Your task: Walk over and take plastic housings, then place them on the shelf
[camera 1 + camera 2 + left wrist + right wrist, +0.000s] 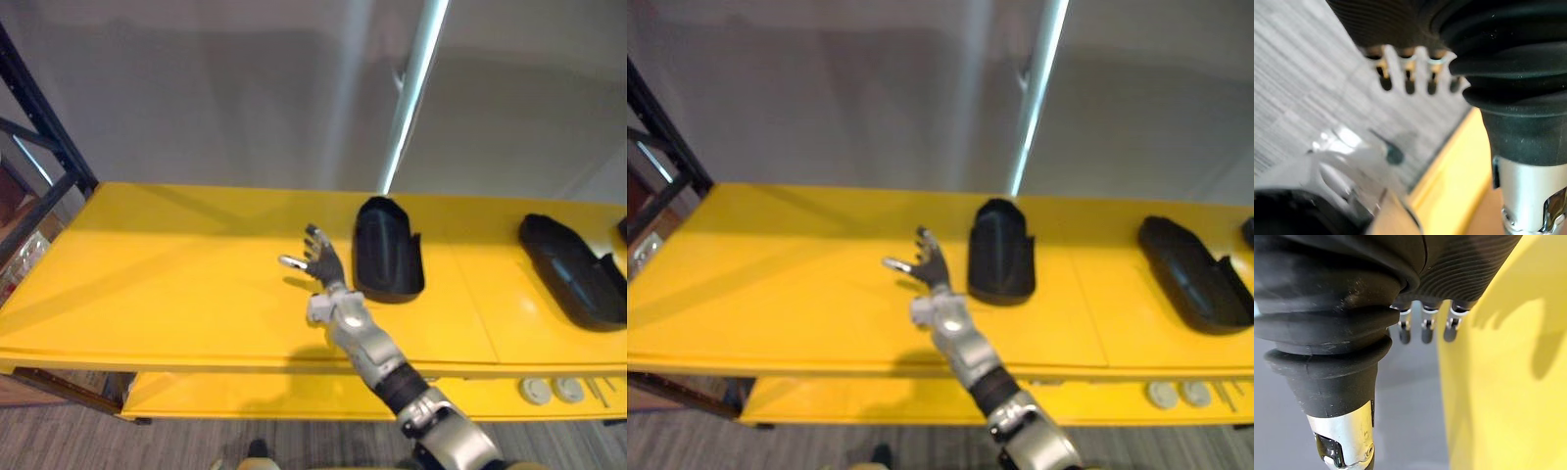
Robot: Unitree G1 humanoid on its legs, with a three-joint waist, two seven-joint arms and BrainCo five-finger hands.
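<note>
here, fingers (313, 238): spread and straight above the yellow top, gripping nothing, thumb out to the robot's left
right hand (326, 262): open, hovering over the table just beside the nearest housing, apart from it
left hand (1419, 63): hangs low beside the table edge, over the grey floor, fingers relaxed and empty
nearest housing (387, 250): black plastic shell lying on the table, just to the right of the right hand, rounded end away from the robot
second housing (573, 269): longer black shell, well apart on the robot's right, on the same top
third dark piece (623, 230): only a sliver at the right edge, too little to name
table (176, 284): yellow, flat, bare to the left of the hand
lower board (294, 397): yellow, under the top, with small pale round parts (552, 391) toward the right
rack (44, 132): dark metal frame at the far left
how it should handle: likely light and stiff, a thin moulded shell, smooth enough to slip in a loose pinch
where to take hold: probably across the narrow body, thumb on one side wall and fingers on the other, or over a rim edge
risk: a nudge from the side may slide it across the smooth top rather than seat it in the hand
</note>
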